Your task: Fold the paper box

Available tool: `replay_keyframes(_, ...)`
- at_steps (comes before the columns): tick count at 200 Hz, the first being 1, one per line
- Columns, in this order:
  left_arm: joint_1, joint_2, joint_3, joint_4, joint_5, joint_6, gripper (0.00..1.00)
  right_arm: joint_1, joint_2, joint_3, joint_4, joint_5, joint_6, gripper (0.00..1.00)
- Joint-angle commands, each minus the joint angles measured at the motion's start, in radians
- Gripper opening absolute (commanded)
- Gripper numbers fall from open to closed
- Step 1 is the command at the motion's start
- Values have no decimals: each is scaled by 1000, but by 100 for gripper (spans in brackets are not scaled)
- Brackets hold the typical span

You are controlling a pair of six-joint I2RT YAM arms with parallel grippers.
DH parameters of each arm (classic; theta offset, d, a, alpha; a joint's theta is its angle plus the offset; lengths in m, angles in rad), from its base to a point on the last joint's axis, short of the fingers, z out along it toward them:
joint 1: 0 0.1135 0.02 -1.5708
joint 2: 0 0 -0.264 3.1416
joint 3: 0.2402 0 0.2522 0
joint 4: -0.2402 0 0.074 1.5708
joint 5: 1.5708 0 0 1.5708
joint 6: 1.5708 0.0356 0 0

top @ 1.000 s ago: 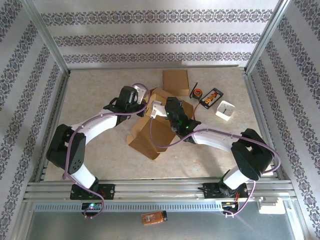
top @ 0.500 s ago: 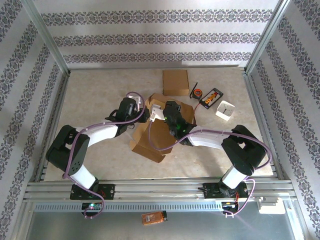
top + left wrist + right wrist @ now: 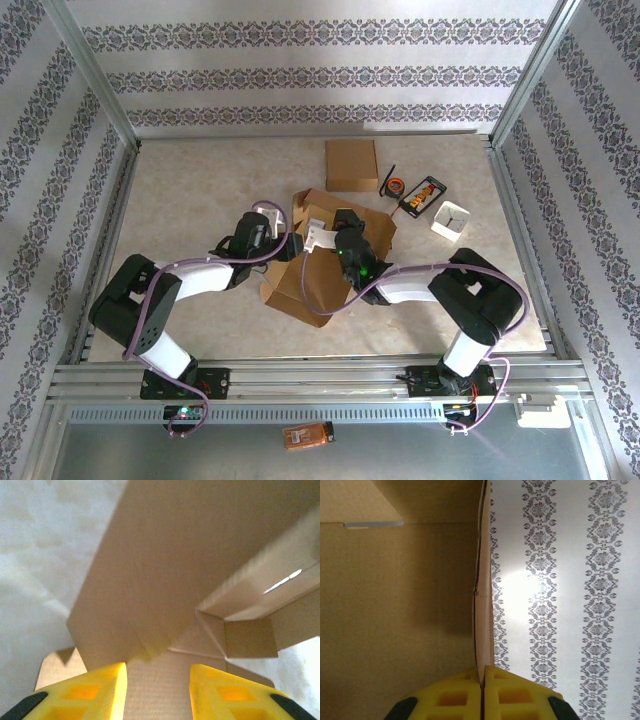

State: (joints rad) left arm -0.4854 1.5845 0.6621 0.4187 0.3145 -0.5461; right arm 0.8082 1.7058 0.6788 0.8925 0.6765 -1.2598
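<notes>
The brown paper box (image 3: 318, 262) lies half folded at the middle of the table, its flaps standing up. My left gripper (image 3: 288, 246) is at the box's left side. In the left wrist view its yellow fingers (image 3: 95, 690) stand apart, open, with a cardboard panel (image 3: 165, 555) just beyond them and nothing pinched. My right gripper (image 3: 332, 238) reaches in from the right and is shut on a thin upright wall (image 3: 483, 605) of the box (image 3: 395, 605), which runs straight into the closed right gripper (image 3: 483, 669).
A flat brown cardboard piece (image 3: 351, 164) lies at the back. To its right are a black tray with orange parts (image 3: 421, 196) and a small white box (image 3: 450, 221). Metal frame rails (image 3: 320, 375) edge the table.
My left gripper has opened and let go of the cardboard. Both wrists have drawn nearer to the front, and the box has shifted slightly with a flap now raised at its back.
</notes>
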Motion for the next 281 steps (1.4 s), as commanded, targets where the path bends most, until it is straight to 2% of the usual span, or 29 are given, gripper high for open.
replay_keyframes(1, -18, -36, -59, 105, 49, -7, 38, 31, 62, -50, 37, 0, -60, 8)
replay_keyframes(29, -18, -75, -127, 159, 64, -9, 41, 43, 84, -76, 96, 6, -97, 8)
replay_keyframes(54, -16, -187, -163, 143, 38, 54, 44, 43, 75, -91, 102, -1, -117, 8)
replay_keyframes(91, 11, -396, -38, -241, -230, 292, 47, 40, 42, -98, 94, -15, -127, 8)
replay_keyframes(108, 63, -391, 35, -370, -311, 392, 48, 39, 39, -96, 94, -23, -131, 8)
replay_keyframes(123, 142, -340, 93, -439, -320, 421, 48, 37, 40, -91, 94, -26, -136, 8)
replay_keyframes(150, 244, -180, 232, -548, -198, 432, 45, 37, 32, -85, 94, -32, -142, 8)
replay_keyframes(180, 246, 13, 389, -629, -84, 445, 41, 36, 23, -80, 90, -35, -143, 8)
replay_keyframes(205, 247, 117, 450, -604, 36, 457, 40, 35, 26, -78, 86, -37, -142, 8)
replay_keyframes(248, 237, 160, 407, -471, 331, 538, 37, 36, 17, -73, 83, -40, -137, 9)
replay_keyframes(281, 203, 134, 351, -421, 417, 564, 37, 36, 7, -64, 71, -44, -121, 9)
